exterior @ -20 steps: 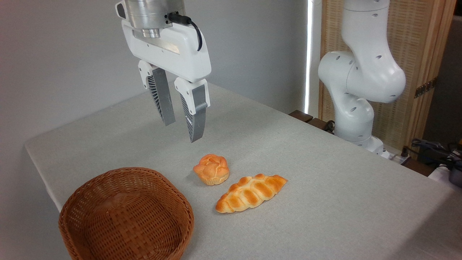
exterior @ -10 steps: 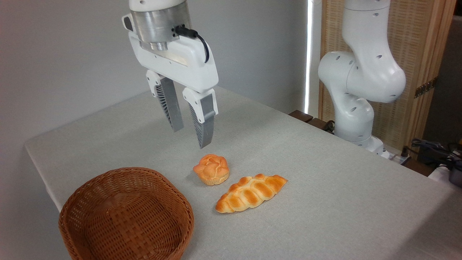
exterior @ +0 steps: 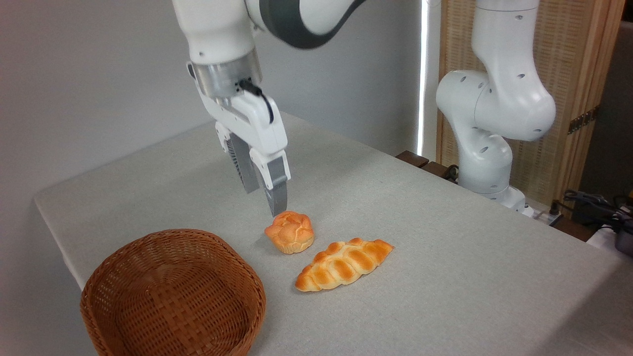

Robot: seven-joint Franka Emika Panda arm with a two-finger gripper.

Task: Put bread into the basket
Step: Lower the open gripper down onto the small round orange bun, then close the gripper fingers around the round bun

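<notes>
The bun [exterior: 290, 231] is golden-orange with paler cream in its creases, and the braided loaf [exterior: 343, 264] just right of it shows glossy orange-brown ridges between pale yellow furrows. Left of the bun, the basket [exterior: 173, 295] is reddish-brown in a checked weave, on a pale grey speckled tablecloth [exterior: 445, 257].

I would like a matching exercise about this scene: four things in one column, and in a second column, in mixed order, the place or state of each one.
Things:
1. bread
2. braided loaf
3. basket
4. gripper

Places or states:
A. empty, at the front left corner of the table
B. in the air, just above the small bun
C. lying on the table, right of the small bun
D. on the table, between basket and long loaf

Pairs: 1-D, 2-C, 3-A, 4-B
</notes>
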